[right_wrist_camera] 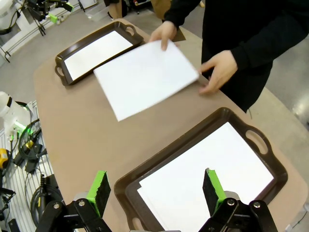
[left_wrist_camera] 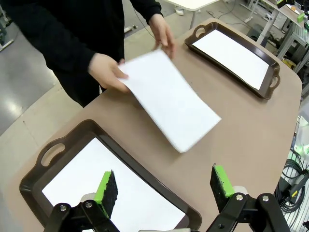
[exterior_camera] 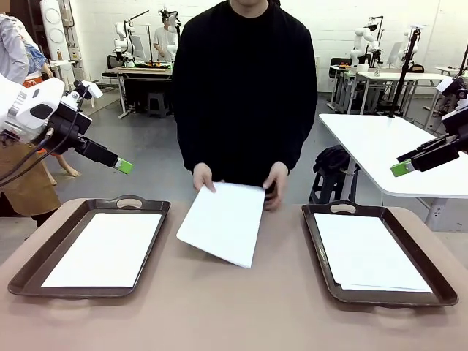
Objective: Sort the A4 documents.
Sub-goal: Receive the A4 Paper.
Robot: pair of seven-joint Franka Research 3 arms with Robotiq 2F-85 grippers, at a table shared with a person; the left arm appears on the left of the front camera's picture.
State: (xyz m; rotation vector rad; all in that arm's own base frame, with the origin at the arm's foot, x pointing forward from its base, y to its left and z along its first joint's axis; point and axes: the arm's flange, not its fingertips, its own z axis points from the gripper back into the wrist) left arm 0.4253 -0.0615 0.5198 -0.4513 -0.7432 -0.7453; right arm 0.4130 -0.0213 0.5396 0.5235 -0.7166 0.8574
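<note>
A white A4 document (exterior_camera: pixel 223 221) (left_wrist_camera: pixel 169 99) (right_wrist_camera: pixel 145 77) is held askew above the table's far middle, with a person's two hands (exterior_camera: pixel 203 177) on its far edge. More white A4 documents lie in the left dark tray (exterior_camera: pixel 102 248) (left_wrist_camera: pixel 116 193) and in the right dark tray (exterior_camera: pixel 369 251) (right_wrist_camera: pixel 207 174). My left gripper (exterior_camera: pixel 123 166) (left_wrist_camera: pixel 164 188) hangs open high above the left tray. Above the right tray my right gripper (exterior_camera: pixel 400 168) (right_wrist_camera: pixel 154 186) is open too. Nothing sits between either pair of fingers.
The left tray (exterior_camera: pixel 44 259) and right tray (exterior_camera: pixel 431 281) have handles at their far ends. Bare brown tabletop (exterior_camera: pixel 234 307) lies between them. A white table (exterior_camera: pixel 395 146) stands behind at the right. Cables (right_wrist_camera: pixel 24 145) hang beside the table edge.
</note>
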